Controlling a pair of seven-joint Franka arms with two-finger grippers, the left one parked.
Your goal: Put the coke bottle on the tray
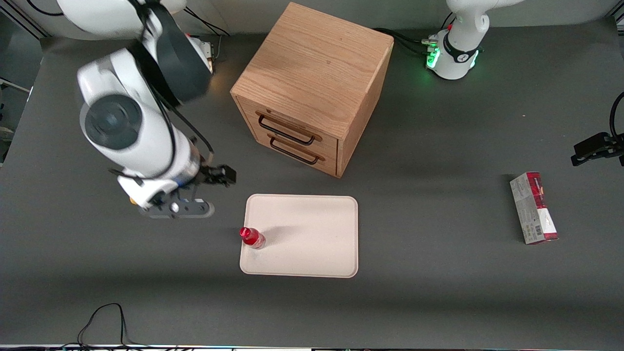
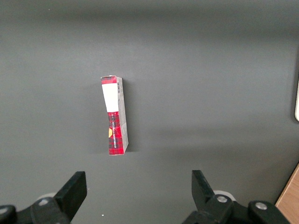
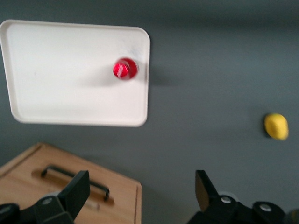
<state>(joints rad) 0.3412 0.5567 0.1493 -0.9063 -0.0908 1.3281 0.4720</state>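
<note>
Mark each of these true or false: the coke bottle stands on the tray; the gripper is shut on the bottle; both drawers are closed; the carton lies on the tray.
1. The coke bottle stands upright on the tray, near its edge. True.
2. The gripper is shut on the bottle. False: it is open, empty, raised off to the tray's side.
3. Both drawers of the wooden drawer box are closed. True.
4. The red-and-grey carton lies on the tray. False: it lies on the table, toward the parked arm's end.

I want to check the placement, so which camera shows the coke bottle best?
The right wrist view: the coke bottle is seen from above, standing on the tray near its rim, with the open gripper apart from it. The front view shows it smaller at the tray's edge. The left wrist view misses it.
</note>
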